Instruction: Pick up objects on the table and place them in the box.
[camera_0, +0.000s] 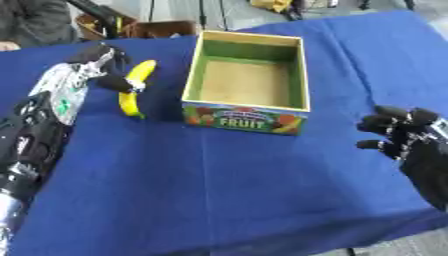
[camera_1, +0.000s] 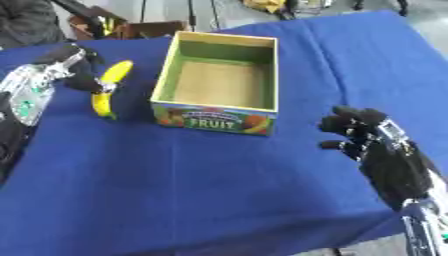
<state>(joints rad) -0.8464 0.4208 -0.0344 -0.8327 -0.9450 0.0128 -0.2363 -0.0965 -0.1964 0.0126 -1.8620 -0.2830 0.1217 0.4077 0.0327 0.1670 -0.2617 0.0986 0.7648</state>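
A yellow banana (camera_0: 137, 75) lies lengthwise left of the box, its lower tip toward me. My left hand (camera_0: 98, 59) comes in from the left, and its dark fingers (camera_0: 117, 83) curl round the banana's middle. I cannot tell whether the banana rests on the cloth or hangs just above it. The box (camera_0: 293, 75) stands at centre with green inner walls, a bare brown floor and a "FRUIT" picture on its front; nothing is inside. My right hand (camera_1: 385, 155) hovers at the right, below and right of the box, fingers relaxed and holding nothing.
A blue cloth covers the table (camera_0: 219, 190); its near right corner drops off at the lower right. Beyond the far edge are brown crates (camera_0: 157, 27) and clutter, and a person's sleeve (camera_0: 35, 22) shows at the top left.
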